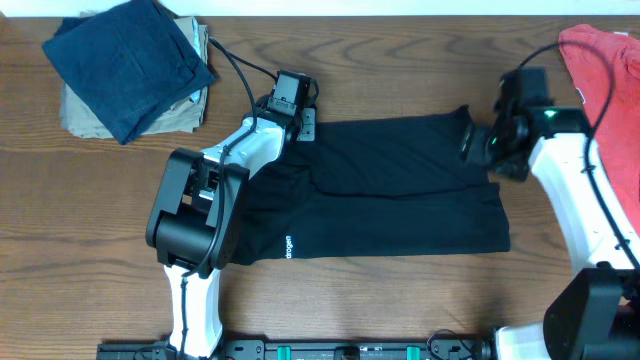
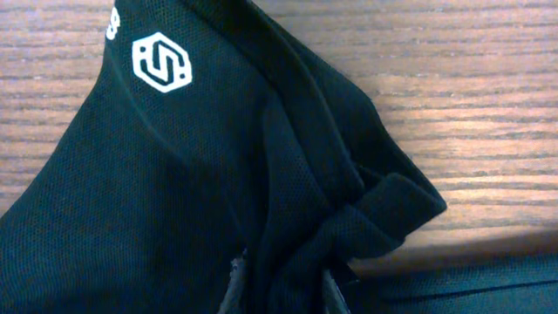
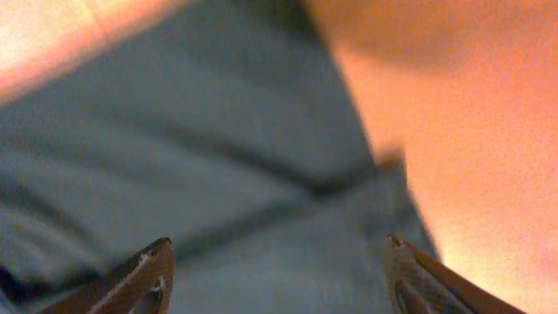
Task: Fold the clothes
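Note:
The black trousers lie folded into a wide band across the middle of the table, white lettering near their lower left edge. My left gripper [image 1: 298, 125] is at the trousers' upper left corner, shut on a bunched fold of the fabric [image 2: 279, 279]; the hexagonal white logo [image 2: 160, 62] shows just above it. My right gripper [image 1: 478, 143] is at the trousers' upper right corner. In the right wrist view its fingers [image 3: 279, 270] are spread wide over blurred dark cloth [image 3: 244, 174], holding nothing.
A folded navy garment [image 1: 130, 60] lies on a beige one at the back left. A red garment [image 1: 610, 70] lies at the back right behind the right arm. Bare wood table [image 1: 400, 300] runs along the front.

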{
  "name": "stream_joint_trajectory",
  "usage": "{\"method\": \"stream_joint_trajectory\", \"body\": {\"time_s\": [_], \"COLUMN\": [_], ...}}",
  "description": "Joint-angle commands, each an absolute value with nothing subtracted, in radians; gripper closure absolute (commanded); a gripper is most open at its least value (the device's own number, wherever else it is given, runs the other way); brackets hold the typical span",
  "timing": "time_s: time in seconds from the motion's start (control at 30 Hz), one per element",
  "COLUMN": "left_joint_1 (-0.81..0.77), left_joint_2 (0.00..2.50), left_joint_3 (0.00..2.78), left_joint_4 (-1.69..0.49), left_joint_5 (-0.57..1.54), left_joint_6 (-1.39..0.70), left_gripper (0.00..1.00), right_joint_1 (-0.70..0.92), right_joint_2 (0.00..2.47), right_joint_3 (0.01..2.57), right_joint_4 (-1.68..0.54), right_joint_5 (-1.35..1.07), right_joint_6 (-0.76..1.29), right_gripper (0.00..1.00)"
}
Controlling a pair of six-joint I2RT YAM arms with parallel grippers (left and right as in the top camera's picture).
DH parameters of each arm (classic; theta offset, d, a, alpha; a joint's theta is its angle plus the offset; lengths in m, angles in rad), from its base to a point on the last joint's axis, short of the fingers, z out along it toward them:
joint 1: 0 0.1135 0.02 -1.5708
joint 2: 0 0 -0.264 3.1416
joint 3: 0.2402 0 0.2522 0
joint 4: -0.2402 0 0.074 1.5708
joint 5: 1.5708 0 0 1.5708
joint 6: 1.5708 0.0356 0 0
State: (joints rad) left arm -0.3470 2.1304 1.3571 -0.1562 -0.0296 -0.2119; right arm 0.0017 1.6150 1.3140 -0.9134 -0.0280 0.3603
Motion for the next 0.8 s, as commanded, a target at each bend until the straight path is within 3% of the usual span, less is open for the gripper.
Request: {"method": "stream_joint_trajectory", "body": {"time_s": [0.0,0.23,0.77], "left_joint_1": [-0.346,-0.346,-0.346], "left_joint_2": [2.162,2.162,2.162], "left_joint_3": [1.333,1.333,1.333], "left_joint_4": [-0.204,-0.199,-0.204], "left_joint_5": [-0.019,-0.009,-0.009], "left_joint_6": [-0.218,-0.221,-0.221], "left_gripper": [0.75,0.74,0.74], "right_joint_1": [-0.008,-0.006,0.0], "right_joint_2": [1.615,1.748,2.17], "right_joint_3": [1.344,1.351,1.608], "right_joint_4": [-0.836,-0.648,-0.616], "right_joint_5": [-0.022,0.025,0.046], "right_joint_6": [0.297,0.218,0.179], "right_gripper": [0.27,0.28,0.36]}}
